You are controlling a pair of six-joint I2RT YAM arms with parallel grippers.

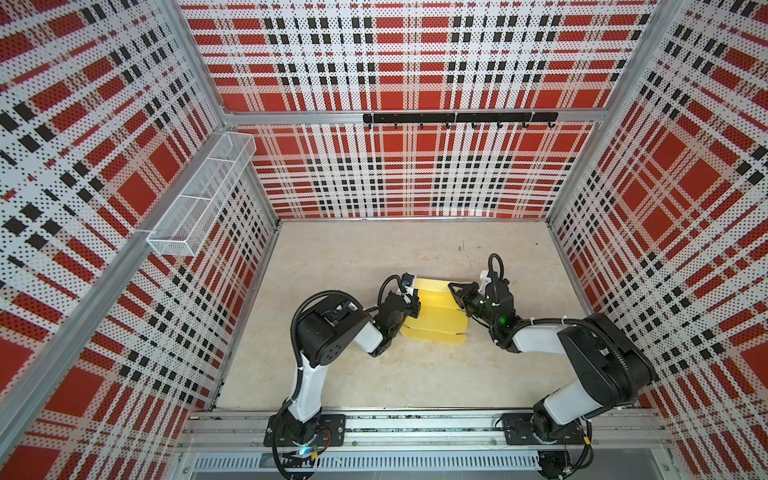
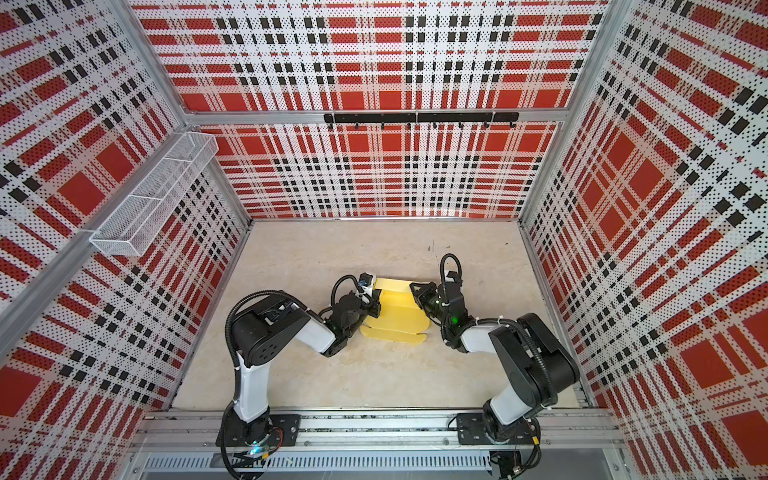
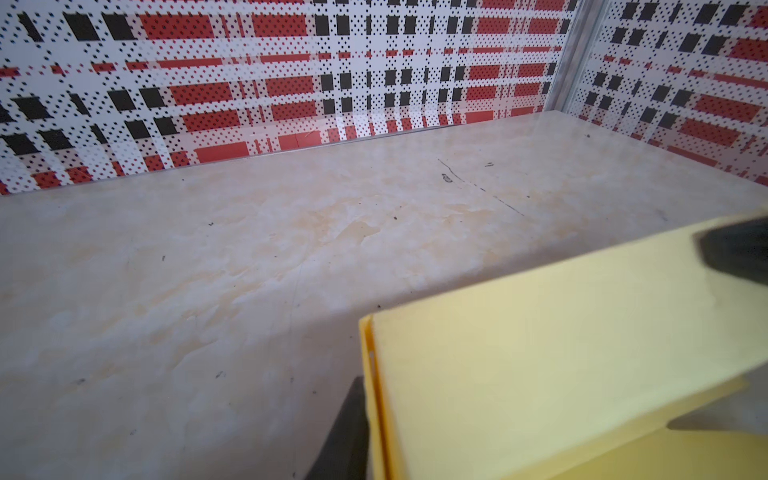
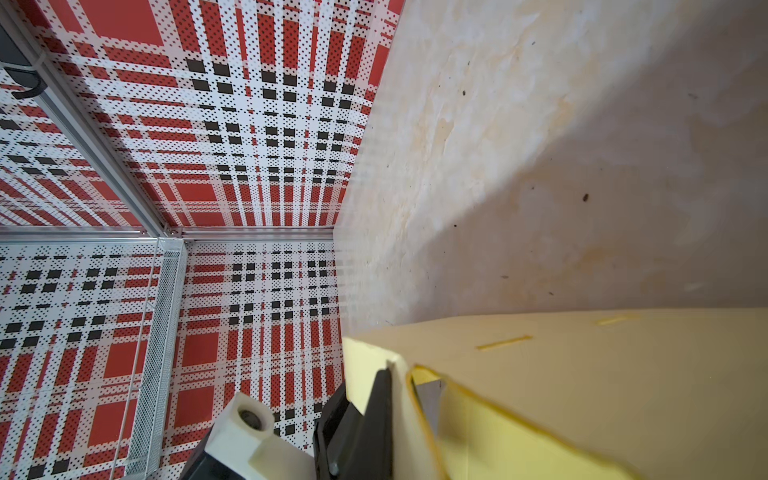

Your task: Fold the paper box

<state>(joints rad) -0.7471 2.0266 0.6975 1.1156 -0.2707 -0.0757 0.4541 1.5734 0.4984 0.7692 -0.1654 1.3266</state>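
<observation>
Marbled beige surface (image 1: 353, 374) holds a pale yellow thin-cardboard paper box (image 1: 438, 322). Right tool (image 1: 454, 291) pinches its one-o'clock flap; left tool (image 1: 415, 302), at its nine o'clock, grip untellable.

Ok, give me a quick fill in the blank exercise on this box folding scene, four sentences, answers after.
The paper box is pale ___ in colour.
The left gripper and the right gripper sit at opposite sides of the ___.
The white mesh basket hangs on the wall at the ___ of both top views.
The black hook rail is fixed to the ___ wall.
Missing words: yellow; paper box; left; back.
</observation>
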